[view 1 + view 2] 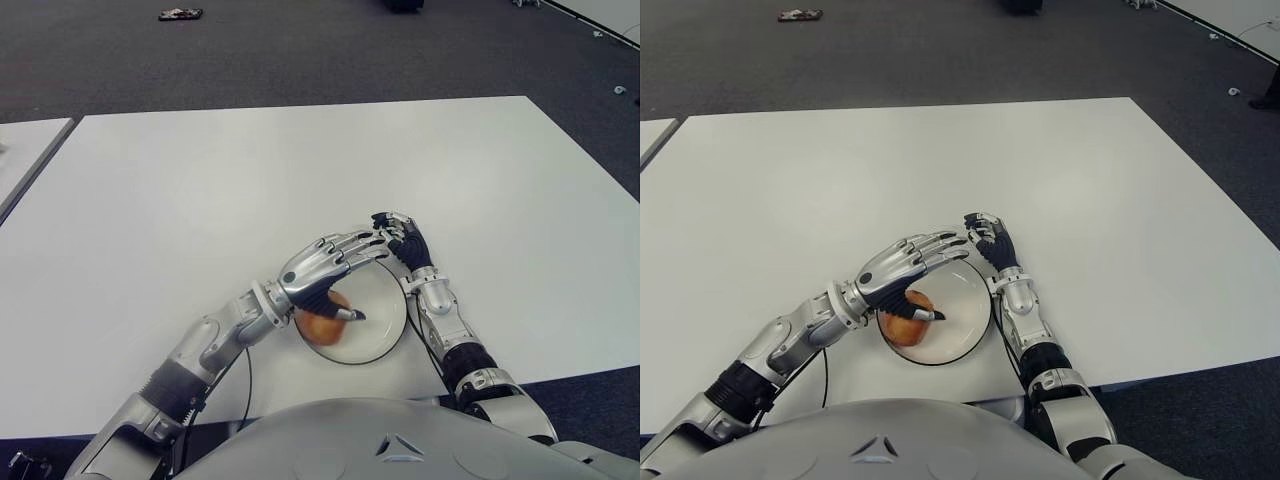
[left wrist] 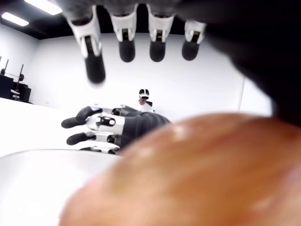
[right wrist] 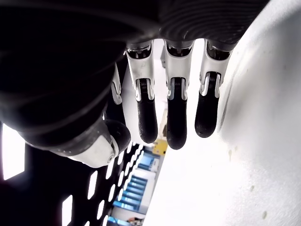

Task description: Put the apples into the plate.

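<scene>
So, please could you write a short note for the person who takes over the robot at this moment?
Left hand: over the far-left part of the plate, fingers spread above the apple, thumb at its side. It has let go.
Right hand: at the plate's far rim, fingers loosely curled, holding nothing.
Apple: inside the plate, near its left edge.
Done: this apple is in the plate.
Left: lift the left hand away. No other apple shows on the table.
</scene>
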`<control>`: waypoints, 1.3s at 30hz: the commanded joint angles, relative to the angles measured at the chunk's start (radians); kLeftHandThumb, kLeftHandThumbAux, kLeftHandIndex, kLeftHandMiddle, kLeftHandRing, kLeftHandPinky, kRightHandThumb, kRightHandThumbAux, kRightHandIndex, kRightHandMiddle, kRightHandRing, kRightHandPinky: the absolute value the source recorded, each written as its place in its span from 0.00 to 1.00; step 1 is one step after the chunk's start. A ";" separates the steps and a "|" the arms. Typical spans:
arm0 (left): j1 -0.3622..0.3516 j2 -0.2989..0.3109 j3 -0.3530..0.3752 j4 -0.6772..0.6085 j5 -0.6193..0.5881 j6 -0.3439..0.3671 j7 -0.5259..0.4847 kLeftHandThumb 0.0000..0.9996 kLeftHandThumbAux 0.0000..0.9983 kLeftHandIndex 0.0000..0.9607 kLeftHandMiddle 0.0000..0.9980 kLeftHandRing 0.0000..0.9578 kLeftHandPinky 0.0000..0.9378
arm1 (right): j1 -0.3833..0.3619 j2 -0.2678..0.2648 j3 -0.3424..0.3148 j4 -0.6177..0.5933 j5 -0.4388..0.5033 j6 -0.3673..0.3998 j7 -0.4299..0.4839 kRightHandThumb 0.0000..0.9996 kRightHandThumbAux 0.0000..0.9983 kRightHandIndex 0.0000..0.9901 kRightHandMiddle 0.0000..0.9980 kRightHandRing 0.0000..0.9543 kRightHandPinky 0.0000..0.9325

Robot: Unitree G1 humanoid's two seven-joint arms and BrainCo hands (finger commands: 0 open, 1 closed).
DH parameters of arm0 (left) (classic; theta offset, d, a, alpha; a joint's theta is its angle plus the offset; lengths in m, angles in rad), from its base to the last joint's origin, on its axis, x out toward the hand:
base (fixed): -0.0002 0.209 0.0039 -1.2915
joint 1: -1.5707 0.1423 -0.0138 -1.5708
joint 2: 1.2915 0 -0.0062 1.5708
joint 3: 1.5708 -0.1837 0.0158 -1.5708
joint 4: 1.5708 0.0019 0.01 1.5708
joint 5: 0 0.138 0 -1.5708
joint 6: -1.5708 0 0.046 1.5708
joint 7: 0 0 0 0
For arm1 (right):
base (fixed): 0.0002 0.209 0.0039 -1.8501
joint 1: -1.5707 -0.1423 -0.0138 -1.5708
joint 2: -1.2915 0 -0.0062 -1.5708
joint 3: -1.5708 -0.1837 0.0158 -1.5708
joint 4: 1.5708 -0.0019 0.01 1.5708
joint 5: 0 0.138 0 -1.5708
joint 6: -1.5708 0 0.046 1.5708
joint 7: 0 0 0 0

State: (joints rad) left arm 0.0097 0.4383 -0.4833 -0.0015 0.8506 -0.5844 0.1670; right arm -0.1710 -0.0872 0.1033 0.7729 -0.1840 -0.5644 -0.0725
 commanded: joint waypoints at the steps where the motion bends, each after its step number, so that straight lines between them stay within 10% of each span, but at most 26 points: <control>1: 0.002 0.003 0.004 0.011 0.003 0.017 -0.020 0.07 0.25 0.00 0.00 0.00 0.00 | 0.065 0.008 0.001 0.081 0.007 0.066 0.020 0.70 0.72 0.42 0.32 0.36 0.40; 17: 0.003 0.002 0.075 -0.053 -0.087 0.006 -0.019 0.08 0.27 0.00 0.00 0.00 0.00 | 0.061 0.005 0.007 0.082 -0.007 0.072 0.009 0.70 0.72 0.41 0.30 0.34 0.40; 28: -0.069 -0.021 0.300 -0.072 -0.427 0.107 -0.109 0.05 0.27 0.00 0.00 0.00 0.00 | 0.056 0.018 0.009 0.080 -0.013 0.077 -0.020 0.70 0.72 0.41 0.33 0.34 0.35; 39: -0.157 -0.089 0.542 0.225 -0.503 -0.033 0.150 0.00 0.34 0.00 0.00 0.00 0.00 | 0.068 0.025 0.007 0.057 -0.002 0.096 -0.012 0.71 0.72 0.42 0.34 0.34 0.35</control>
State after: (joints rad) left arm -0.1146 0.3492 -0.0058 0.1295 0.3742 -0.5956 0.2544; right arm -0.1823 -0.0748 0.1018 0.7734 -0.1824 -0.5324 -0.0922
